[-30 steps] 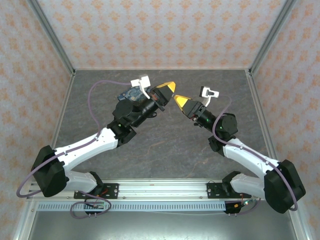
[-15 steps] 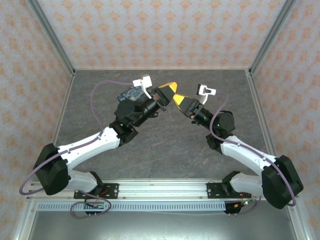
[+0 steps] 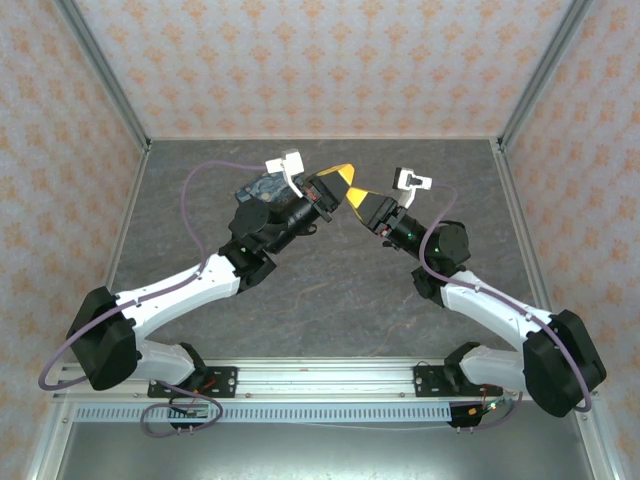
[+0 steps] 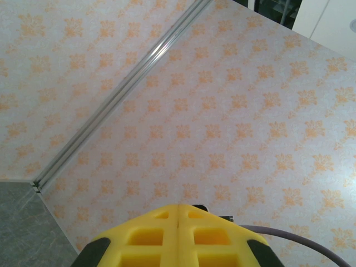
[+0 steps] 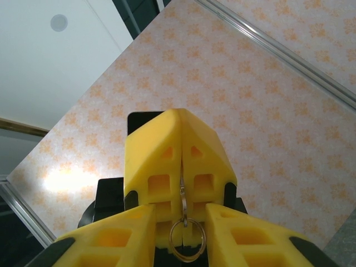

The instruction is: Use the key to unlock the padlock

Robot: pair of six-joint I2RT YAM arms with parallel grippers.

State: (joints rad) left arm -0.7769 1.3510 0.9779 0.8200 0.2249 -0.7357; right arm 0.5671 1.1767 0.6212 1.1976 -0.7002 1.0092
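Right wrist cam gives me the best look: the left gripper [image 5: 179,161] points straight at the lens with its jaws pressed together. A thin silvery strip sits in the seam, which I'm reading as the key [image 5: 181,186], with a little wire ring [image 5: 187,246] dangling under it. The right gripper [image 5: 181,210] has its jaws apart, and the ring shows in the gap, though I can't tell from this angle if it's really between the fingers or just beyond them. Where the padlock body sits I honestly cannot tell. From the top camera both grippers hang nose to nose above the tabletop [image 3: 330,300], tips almost touching, with the blue swirl box [image 3: 256,188] lying behind the left arm. My guess is we're in the lining-up bit. To do it well I'd keep the left side dead steady and creep the right in slowly along the line of that strip. I wouldn't close until the metal is properly centred in the gap. Something this tiny will twist or pop out if one finger nudges it first, and the loose ring could snag. Compared with a second ago, the right gripper has slid up and toward the left one, so the gap between the tips is narrower. Since half a second ago almost nothing has moved, and the left gripper stays put.
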